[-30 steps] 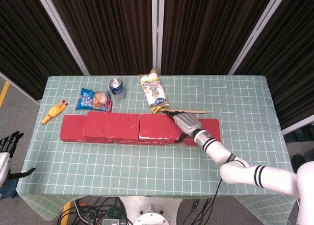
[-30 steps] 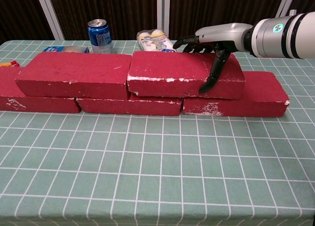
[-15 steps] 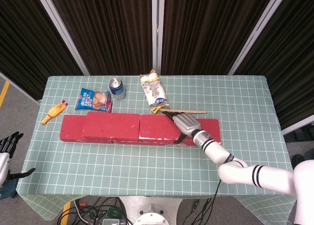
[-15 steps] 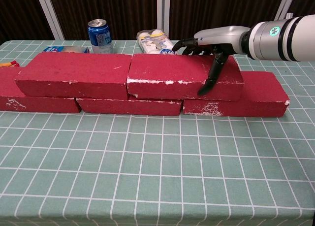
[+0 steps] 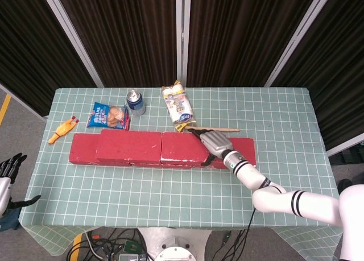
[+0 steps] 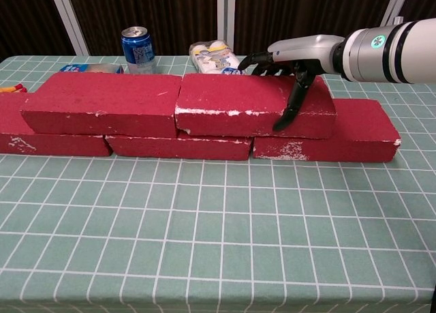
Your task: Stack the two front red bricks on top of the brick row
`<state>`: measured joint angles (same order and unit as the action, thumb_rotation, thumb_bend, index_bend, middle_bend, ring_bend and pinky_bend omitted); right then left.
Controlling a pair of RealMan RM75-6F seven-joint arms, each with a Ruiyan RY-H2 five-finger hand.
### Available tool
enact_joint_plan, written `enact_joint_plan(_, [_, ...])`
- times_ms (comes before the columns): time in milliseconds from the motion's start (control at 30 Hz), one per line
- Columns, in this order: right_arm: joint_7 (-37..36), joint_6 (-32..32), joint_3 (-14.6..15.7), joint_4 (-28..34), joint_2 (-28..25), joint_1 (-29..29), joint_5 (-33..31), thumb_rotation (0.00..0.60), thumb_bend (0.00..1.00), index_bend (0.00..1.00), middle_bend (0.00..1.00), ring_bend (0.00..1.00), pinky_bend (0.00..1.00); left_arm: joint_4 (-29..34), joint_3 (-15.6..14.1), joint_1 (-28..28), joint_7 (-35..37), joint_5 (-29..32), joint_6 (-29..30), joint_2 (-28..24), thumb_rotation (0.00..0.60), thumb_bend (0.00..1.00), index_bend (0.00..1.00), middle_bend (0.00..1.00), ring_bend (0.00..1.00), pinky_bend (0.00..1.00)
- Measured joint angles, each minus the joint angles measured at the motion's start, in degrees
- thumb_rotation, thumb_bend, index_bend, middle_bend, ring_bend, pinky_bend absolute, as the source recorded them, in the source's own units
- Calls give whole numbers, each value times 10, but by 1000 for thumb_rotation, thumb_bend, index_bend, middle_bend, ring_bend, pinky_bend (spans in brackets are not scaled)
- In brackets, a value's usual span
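Red upper brick (image 6: pixel 252 103) lengthwise along row, right hand (image 6: pixel 294 59) gripping

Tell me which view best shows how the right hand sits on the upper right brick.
The chest view: the right hand lies over the upper right brick, one finger reaching down its front face. The head view shows the hand from above on that brick, hiding the finger contact.

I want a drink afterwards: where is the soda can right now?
The soda can stands at the table's far edge, left of centre in the head view, between the blue snack bag and the yellow-white packet.
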<state>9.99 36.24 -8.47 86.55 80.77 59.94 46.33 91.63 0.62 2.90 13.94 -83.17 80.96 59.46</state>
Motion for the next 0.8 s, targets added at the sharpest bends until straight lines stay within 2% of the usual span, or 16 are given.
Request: enact_joint_plan(800, [9, 2, 8, -5, 9, 10, -18, 600, 71, 0, 154, 114, 194, 0, -2, -3, 5, 5, -6, -4, 600, 12, 17, 0, 0, 0])
